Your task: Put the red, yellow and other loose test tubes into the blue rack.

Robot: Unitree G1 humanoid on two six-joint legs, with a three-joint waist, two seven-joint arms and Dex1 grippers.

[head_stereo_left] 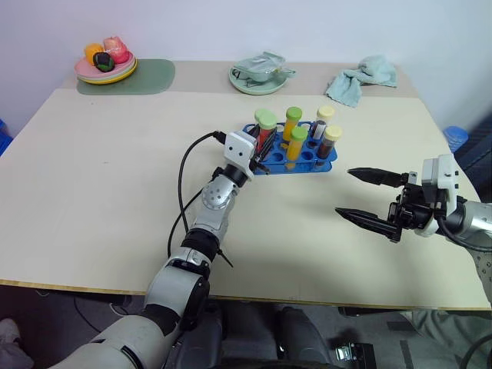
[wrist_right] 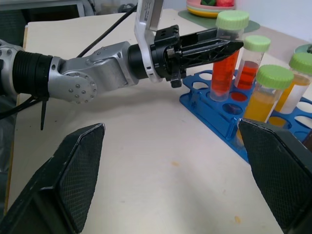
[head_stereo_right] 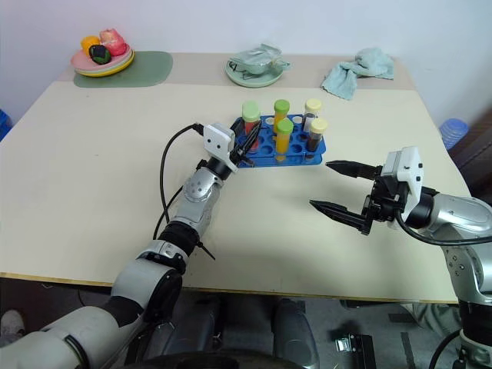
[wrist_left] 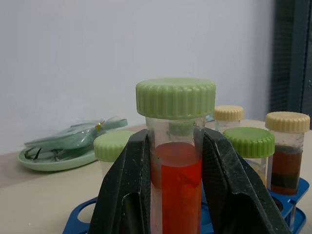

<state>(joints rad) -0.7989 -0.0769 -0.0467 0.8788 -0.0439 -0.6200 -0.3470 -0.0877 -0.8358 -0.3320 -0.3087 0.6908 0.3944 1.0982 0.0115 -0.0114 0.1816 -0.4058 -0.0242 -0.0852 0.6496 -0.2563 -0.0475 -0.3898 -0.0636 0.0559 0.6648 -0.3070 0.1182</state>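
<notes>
The red test tube [head_stereo_left: 264,137] has a green cap and is held upright at the left end of the blue rack [head_stereo_left: 323,163], its lower end just above a rack hole. My left gripper [head_stereo_left: 262,151] is shut on it, one black finger [wrist_left: 126,185] on each side just under the cap. Several other capped tubes stand in the rack, two with yellow-orange liquid [head_stereo_left: 296,147] and two with cream caps [head_stereo_left: 330,140]. My right gripper [head_stereo_left: 344,192] hangs open over the table to the right of the rack, with nothing between its fingers.
At the back left a green mat holds stacked plates of toy fruit [head_stereo_left: 106,65]. A green dish with a crumpled bag [head_stereo_left: 261,74] sits at the back centre, a teal cloth [head_stereo_left: 361,77] at the back right. A black cable [head_stereo_left: 183,184] loops off my left wrist.
</notes>
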